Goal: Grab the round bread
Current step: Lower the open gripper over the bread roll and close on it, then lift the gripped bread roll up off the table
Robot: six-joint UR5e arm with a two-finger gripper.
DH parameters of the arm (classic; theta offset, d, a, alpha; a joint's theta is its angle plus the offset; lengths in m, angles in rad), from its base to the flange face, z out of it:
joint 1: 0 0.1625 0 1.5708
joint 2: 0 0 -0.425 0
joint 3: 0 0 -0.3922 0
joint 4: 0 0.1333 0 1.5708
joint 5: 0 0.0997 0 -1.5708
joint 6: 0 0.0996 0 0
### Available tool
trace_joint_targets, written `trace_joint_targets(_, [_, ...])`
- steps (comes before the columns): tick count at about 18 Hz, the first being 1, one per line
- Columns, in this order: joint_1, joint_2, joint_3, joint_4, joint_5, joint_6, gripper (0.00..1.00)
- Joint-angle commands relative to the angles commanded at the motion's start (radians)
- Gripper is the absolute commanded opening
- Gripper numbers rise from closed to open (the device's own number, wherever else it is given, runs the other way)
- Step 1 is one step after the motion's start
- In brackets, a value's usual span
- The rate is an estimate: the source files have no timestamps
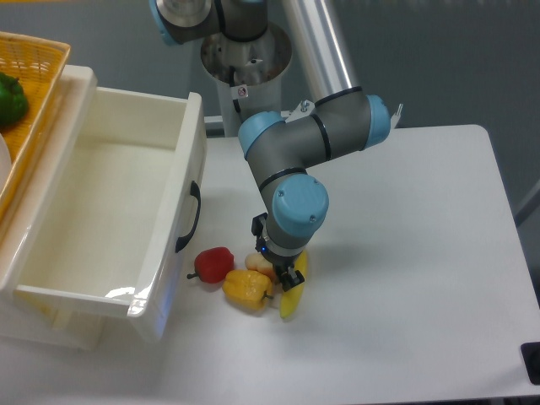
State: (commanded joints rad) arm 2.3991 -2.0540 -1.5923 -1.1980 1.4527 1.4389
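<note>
The round bread point(257, 263) is a small pale beige lump on the white table, mostly hidden under my wrist; only its left edge shows. My gripper point(276, 270) hangs straight down over it, fingers still a little above the bread. One dark fingertip point(294, 278) shows at the right, near the banana. The arm blocks the gap between the fingers, so I cannot tell whether they are open or shut.
A yellow-orange bell pepper point(246, 288) touches the bread's front. A red pepper point(214, 264) lies to its left, a yellow banana point(293, 296) to its right. An open white drawer point(160, 245) stands at left, with a wicker basket point(38, 59) holding a green pepper point(10, 97) behind.
</note>
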Motion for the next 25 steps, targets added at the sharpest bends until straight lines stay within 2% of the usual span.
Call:
trace_joint_targets(3, [0.0, 0.002, 0.011, -0.002, -0.003, 0.0, 0.25])
trace_joint_targets(7, [0.006, 0.032, 0.015, -0.012, -0.002, 0.002, 0.24])
trace_joint_targets(13, [0.014, 0.086, 0.024, -0.089, -0.002, 0.0, 0.24])
trace_joint_targets(15, [0.021, 0.104, 0.04, -0.138, 0.0, -0.009, 0.25])
trace_joint_targets(21, [0.055, 0.207, 0.064, -0.305, 0.003, -0.017, 0.25])
trace_joint_targets(23, [0.066, 0.23, 0.064, -0.34, 0.003, -0.021, 0.25])
trace_joint_targets(25, [0.074, 0.244, 0.064, -0.35, 0.0, -0.031, 0.25])
